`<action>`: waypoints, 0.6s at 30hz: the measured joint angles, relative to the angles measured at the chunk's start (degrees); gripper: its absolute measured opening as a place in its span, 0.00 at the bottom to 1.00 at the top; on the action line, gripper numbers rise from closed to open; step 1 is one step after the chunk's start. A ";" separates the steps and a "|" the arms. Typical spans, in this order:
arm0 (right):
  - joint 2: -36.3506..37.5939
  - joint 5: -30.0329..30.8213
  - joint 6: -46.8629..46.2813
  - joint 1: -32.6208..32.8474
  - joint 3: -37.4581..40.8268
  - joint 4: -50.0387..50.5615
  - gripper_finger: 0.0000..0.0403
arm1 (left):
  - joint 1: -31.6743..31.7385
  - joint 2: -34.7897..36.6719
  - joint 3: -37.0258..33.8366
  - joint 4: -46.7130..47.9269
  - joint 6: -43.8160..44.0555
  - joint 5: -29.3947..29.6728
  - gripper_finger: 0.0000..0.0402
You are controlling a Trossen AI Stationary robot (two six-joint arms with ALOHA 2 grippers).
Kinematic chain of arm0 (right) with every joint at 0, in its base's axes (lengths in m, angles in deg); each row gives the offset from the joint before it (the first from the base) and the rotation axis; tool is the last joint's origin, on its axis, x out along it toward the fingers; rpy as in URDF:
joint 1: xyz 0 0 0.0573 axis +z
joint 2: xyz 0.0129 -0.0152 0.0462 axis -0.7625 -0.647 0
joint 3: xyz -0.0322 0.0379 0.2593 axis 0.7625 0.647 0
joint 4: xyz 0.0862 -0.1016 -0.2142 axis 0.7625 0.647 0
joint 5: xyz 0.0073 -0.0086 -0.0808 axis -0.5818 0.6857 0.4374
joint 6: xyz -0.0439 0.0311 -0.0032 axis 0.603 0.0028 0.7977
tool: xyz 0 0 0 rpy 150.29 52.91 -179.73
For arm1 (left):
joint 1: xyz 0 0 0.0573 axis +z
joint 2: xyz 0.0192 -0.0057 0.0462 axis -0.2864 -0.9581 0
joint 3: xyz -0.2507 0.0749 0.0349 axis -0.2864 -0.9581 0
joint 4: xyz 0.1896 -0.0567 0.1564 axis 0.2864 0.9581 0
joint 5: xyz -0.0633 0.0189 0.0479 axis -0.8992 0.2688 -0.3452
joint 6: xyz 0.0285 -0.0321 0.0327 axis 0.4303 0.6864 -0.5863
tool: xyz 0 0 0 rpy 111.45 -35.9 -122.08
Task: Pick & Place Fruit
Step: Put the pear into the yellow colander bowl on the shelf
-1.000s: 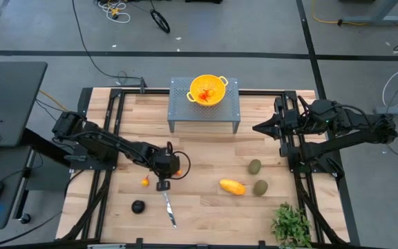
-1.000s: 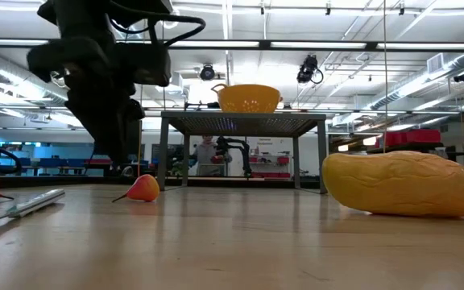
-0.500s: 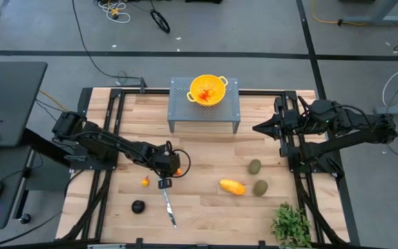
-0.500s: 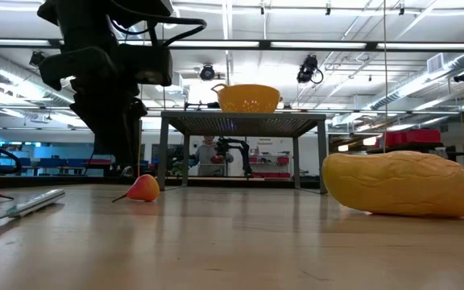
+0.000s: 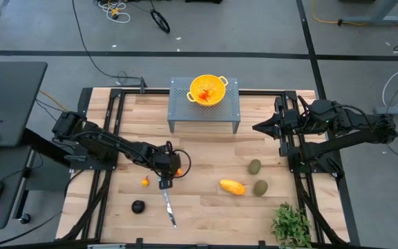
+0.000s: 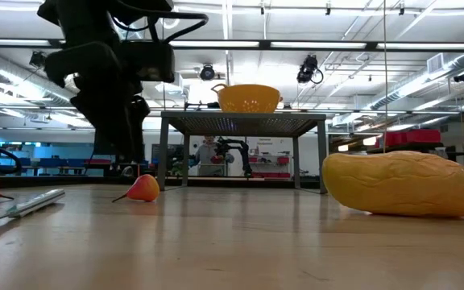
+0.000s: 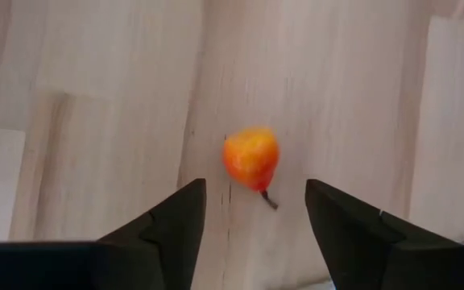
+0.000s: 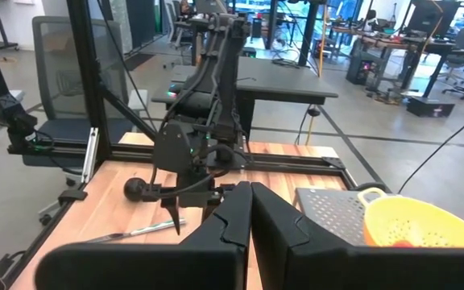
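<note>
A small orange-red fruit (image 7: 250,157) with a short stem lies on the wooden table (image 5: 206,149). My left gripper (image 7: 254,187) hangs open just above it, pointing down, one finger on either side and touching nothing. The same fruit (image 6: 143,188) sits beside the dark gripper (image 6: 127,165) in the low view. A second small orange fruit (image 5: 144,182), a black round one (image 5: 138,206), a yellow-orange oblong (image 5: 232,187) and two olive-green ovals (image 5: 254,166) (image 5: 260,187) rest on the table. My right gripper (image 5: 258,128) waits shut above the table's right side.
A yellow colander (image 5: 208,90) holding orange-red pieces stands on a grey perforated stand (image 5: 204,121) at the far middle. A silver knife (image 5: 168,207) lies near the front, close to my left gripper. A leafy plant (image 5: 292,225) sits at the front right corner.
My left gripper has opened its fingers while staying over the small orange-red fruit, which lies where it was on the table.
</note>
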 joint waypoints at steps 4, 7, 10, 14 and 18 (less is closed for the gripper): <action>0.00 0.02 0.00 0.00 0.00 0.01 0.04 | 0.36 0.00 0.01 -1.21 1.66 0.73 0.57; 0.00 0.04 0.00 0.00 0.00 0.01 0.04 | 0.59 0.00 0.01 -1.19 2.29 0.70 0.59; 0.00 0.07 0.00 0.00 0.00 0.01 0.04 | 0.59 0.00 0.01 -1.47 2.25 0.45 0.61; 0.00 0.07 0.00 0.00 0.00 0.01 0.04 | 0.59 0.00 0.01 -2.52 2.27 -0.10 0.61; 0.00 0.11 0.00 0.00 0.00 0.01 0.04 | 0.99 -0.02 0.01 -2.63 2.65 0.09 0.61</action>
